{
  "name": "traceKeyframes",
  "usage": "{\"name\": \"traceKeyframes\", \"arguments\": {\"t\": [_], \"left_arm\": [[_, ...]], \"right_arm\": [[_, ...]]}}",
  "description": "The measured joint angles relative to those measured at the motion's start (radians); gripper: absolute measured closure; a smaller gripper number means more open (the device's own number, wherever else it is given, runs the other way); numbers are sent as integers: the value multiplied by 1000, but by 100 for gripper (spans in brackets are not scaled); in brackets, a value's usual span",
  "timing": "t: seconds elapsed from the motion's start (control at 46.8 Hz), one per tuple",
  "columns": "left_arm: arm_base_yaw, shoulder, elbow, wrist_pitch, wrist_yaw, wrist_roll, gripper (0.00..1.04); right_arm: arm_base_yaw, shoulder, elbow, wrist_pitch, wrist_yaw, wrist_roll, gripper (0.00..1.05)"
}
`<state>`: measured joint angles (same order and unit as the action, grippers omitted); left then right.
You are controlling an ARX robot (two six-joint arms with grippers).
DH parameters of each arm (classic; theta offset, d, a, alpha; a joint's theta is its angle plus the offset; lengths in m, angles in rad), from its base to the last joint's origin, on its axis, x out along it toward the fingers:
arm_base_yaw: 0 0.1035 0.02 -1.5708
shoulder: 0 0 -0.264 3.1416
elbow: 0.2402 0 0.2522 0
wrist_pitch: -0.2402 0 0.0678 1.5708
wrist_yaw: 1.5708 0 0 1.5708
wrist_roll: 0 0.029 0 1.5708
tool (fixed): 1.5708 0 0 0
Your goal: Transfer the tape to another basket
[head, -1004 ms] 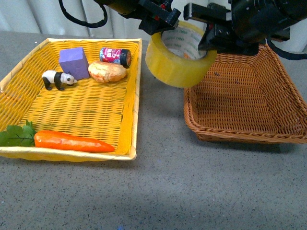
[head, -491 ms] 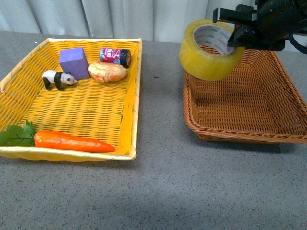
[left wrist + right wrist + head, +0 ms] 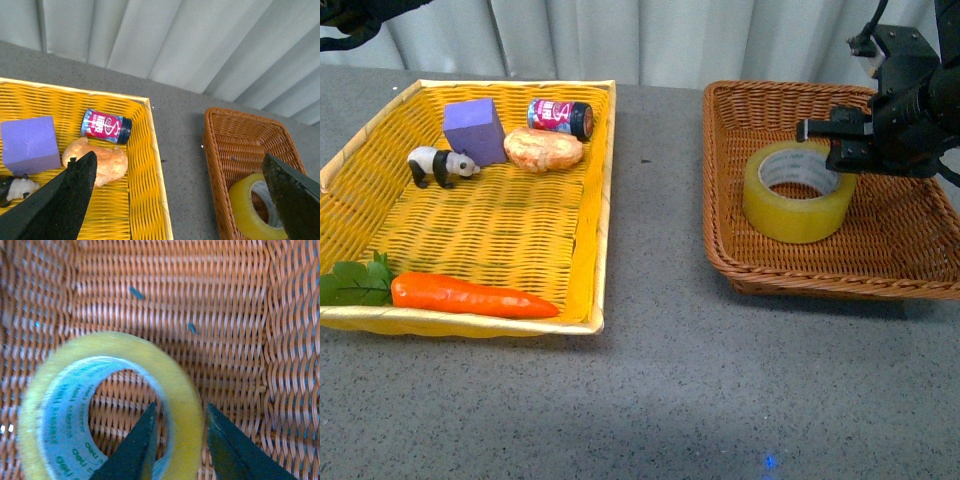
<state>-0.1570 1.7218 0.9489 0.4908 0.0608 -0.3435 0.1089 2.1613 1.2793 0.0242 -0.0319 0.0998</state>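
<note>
The right arm (image 3: 912, 95) stood at the upper right of the front frame, its claw (image 3: 832, 148) angled down. In the right wrist view its two dark fingers (image 3: 134, 450) straddled the wall of the tape (image 3: 115, 347), one inside the ring and one outside, closed against it. The left claw (image 3: 178, 156) hung high, its fingers (image 3: 60, 200) spread wide at the frame's lower corners. A dark bit of the left arm (image 3: 350, 12) showed in the front frame's upper left corner.

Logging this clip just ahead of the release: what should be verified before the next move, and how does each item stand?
1. tape inside the basket walls: ok.
2. tape settled on the basket floor: cannot tell; it looks level, but the contact is hidden.
3. right tool let go: not ok; its fingers pinch the roll's wall, one inside the core.
4. left tool out of the way: ok; open, off toward the yellow tray.
5. Space above the basket free for retreat: ok.
</note>
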Motion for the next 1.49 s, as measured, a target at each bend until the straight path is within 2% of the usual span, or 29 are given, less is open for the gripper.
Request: {"name": "traceKeyframes", "arguments": {"t": [0.107, 0.278, 0.32, 0.342, 0.406, 0.427, 0.47, 0.512, 0.598, 0.747, 0.769, 0.811, 0.918, 0.982, 1.153, 1.217, 1.495], "left_arm": [[6, -14, -11, 24, -57, -6, 7], [9, -32, -63, 105, -211, 10, 7], [9, -33, -66, 106, -220, 19, 7], [10, -33, -74, 128, -217, 40, 8], [13, -38, -127, 261, -204, 125, 17], [14, -42, -140, 274, -203, 133, 19], [21, -75, -222, 402, -185, 225, 30], [29, -112, -286, 448, -180, 262, 38], [48, -196, -399, 487, -164, 305, 56], [76, -320, -562, 512, -142, 325, 89], [79, -332, -577, 513, -140, 325, 93], [85, -372, -619, 513, -132, 326, 101], [93, -435, -674, 513, -123, 332, 101], [127, -483, -712, 505, -68, 335, 101], [154, -619, -805, 455, -64, 336, 101], [154, -628, -848, 499, -64, 336, 101], [155, -819, -908, 361, -61, 336, 101]], "right_arm": [[0, -30, -17, 51, 0, -9, 58], [-18, -193, -184, 249, -14, -48, 20], [-21, -217, -222, 306, 2, -54, 16], [-21, -230, -273, 444, 47, -65, 20], [-23, -243, -365, 690, 106, -76, 29], [-24, -245, -375, 713, 107, -78, 31], [-29, -275, -496, 945, 107, -86, 41], [-34, -314, -576, 1056, 104, -91, 50], [-46, -420, -695, 1135, 99, -95, 68], [-59, -560, -870, 1152, 79, -97, 100], [-66, -573, -887, 1152, 63, -98, 104], [-89, -618, -934, 1152, 35, -100, 104], [-108, -693, -991, 1144, 39, -100, 104], [-109, -748, -1032, 1130, 37, -100, 104], [-109, -910, -1131, 1061, 34, -100, 104], [-108, -973, -1158, 1028, 31, -100, 104], [-108, -1180, -1223, 888, 34, -100, 104]]}}
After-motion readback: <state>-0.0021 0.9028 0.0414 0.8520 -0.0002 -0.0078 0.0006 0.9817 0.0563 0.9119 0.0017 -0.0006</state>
